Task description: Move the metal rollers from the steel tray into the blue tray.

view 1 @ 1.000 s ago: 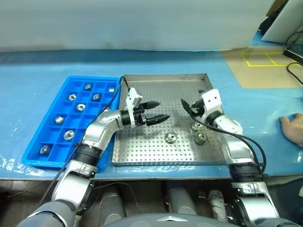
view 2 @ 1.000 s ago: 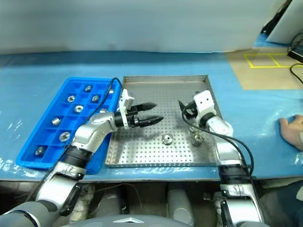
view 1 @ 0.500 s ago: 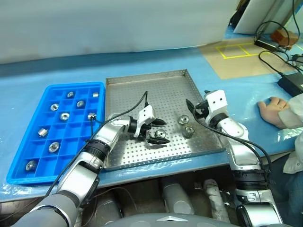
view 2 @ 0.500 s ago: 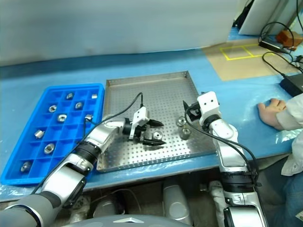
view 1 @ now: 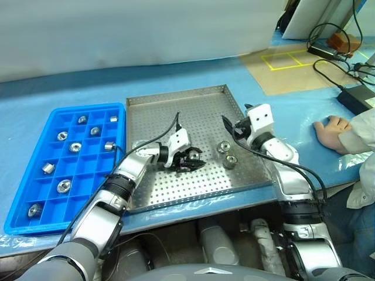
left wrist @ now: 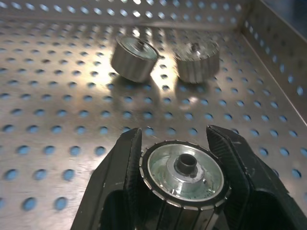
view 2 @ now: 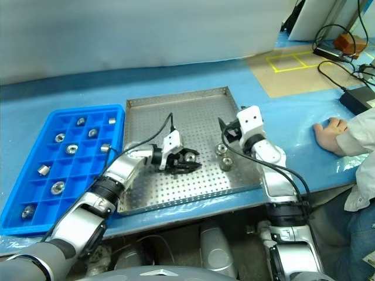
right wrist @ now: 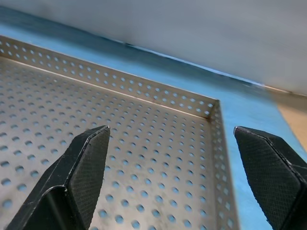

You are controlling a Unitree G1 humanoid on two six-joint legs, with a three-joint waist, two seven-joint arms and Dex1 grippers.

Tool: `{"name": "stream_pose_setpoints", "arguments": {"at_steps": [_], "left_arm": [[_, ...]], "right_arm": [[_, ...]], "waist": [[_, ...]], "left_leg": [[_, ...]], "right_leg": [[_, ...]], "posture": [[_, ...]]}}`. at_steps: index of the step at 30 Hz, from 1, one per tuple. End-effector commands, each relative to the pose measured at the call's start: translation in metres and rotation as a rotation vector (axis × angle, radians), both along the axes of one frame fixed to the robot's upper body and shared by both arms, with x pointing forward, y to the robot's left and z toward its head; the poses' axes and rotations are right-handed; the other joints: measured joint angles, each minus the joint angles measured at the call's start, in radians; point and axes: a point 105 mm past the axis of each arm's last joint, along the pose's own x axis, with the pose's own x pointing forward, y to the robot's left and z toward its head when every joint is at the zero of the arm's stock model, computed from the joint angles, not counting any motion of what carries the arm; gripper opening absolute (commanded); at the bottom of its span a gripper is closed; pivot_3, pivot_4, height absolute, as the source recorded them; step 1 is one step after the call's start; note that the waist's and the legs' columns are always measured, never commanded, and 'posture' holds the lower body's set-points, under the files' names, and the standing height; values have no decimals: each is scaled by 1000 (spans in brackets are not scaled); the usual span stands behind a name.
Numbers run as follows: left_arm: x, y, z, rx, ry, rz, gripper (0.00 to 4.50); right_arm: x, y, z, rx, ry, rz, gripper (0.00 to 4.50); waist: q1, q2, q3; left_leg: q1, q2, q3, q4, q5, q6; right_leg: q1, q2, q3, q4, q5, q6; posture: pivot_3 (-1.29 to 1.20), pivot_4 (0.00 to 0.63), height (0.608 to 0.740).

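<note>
Far left on the table sits the blue tray (view 1: 23, 199), with nine metal rollers (view 1: 75, 147) already dropped into separate compartments; most cells are bare. Just beside it, rim to rim or nearly, lies the steel tray (view 1: 176, 102). Near the middle of the steel tray, the left gripper (view 1: 191, 161) is down at the perforated floor, its two black fingers (left wrist: 120, 167) closed against the sides of one roller (left wrist: 184, 172), which sits between them with its central hole facing the wrist camera. Roller looks pinched but not lifted; it appears to rest on the sheet. Further right, two loose rollers (view 1: 227, 153) stand close together on the steel floor, one tilted, apart from the held one. Right again, the right gripper (view 2: 225, 130) hovers above the tray's right-hand part, jaws spread wide, nothing between them; its wrist view looks toward the tray's far corner. At the far right edge a person's hand (view 1: 329, 127) rests on the table cover. Tally as judged: nine moved, three left in the steel tray, one of those in hand. Next comes lift and carry leftward to a free compartment.
</note>
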Motion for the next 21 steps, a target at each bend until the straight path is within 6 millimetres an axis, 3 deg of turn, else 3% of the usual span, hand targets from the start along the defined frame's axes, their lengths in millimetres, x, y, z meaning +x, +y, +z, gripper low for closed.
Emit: {"name": "stream_pose_setpoints", "arguments": {"at_steps": [1, 6, 9, 15, 18, 21], "left_arm": [[18, 24, 33, -136, -87, 209, 1783], [25, 67, 65, -320, -168, 523, 1783], [18, 94, 73, -390, -200, 700, 1783], [-6, 142, 63, -394, -230, 1045, 1783], [-16, 153, 56, -381, -213, 1130, 1783], [-21, 156, 52, -381, -191, 1159, 1783]], "right_arm": [[11, 22, 21, 45, -60, 97, 4357], [30, 61, 25, 49, -50, 243, 4357], [37, 85, 23, 30, -40, 326, 4357], [35, 139, 21, 20, -21, 511, 4357], [32, 154, 20, 15, -20, 562, 4357], [29, 163, 18, 2, -22, 597, 4357]], "waist": [[8, 0, 0], [52, 0, 0], [112, 1, 0], [287, 2, 1], [359, 3, 2], [398, 3, 2]], "left_leg": [[0, 1, -1, 0, 0, 0], [-1, 3, -4, -2, 0, 0], [-1, 6, -4, -3, 1, -1], [-2, 11, -1, -10, 3, -5], [-3, 13, 0, -14, 4, -7], [-4, 13, -1, -14, 4, -8]], "right_leg": [[0, 0, -1, 0, 0, 0], [0, 1, -7, 1, 0, 0], [-1, 1, -9, 0, -1, -2], [-4, 4, -11, 0, -4, -8], [-4, 3, -12, 0, -6, -11], [-4, 2, -12, 0, -7, -11]], "posture": [[-371, 150, 740], [-117, 150, 740], [-17, 150, 740], [169, 150, 740], [217, 150, 740], [225, 150, 740]]}}
